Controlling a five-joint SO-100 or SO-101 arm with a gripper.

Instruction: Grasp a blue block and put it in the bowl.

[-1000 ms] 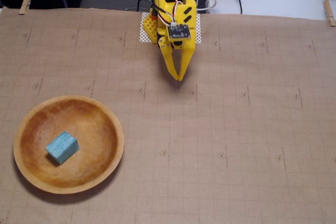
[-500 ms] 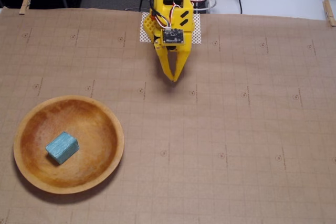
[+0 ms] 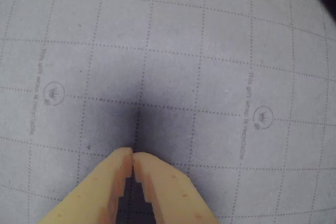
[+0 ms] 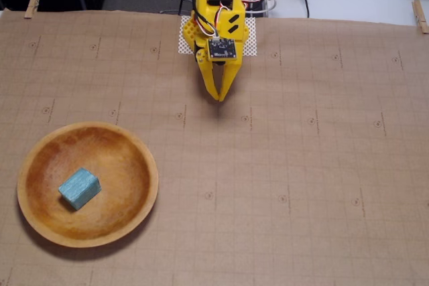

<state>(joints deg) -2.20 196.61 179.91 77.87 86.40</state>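
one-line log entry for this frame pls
stage: placed | blue block: in bowl, left of centre | gripper: shut, empty, above paper, far from bowl

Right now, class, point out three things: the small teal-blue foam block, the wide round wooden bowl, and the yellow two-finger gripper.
Teal-blue foam block (image 4: 79,188): fixed view, on its top face.
Round wooden bowl (image 4: 149,165): fixed view, on its tan rim, right side.
Yellow gripper (image 4: 220,97): fixed view, where the closed fingertips meet.

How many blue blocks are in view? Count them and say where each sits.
1. The blue block lies inside the bowl, left of its centre in the fixed view. The wrist view shows only paper and the gripper.
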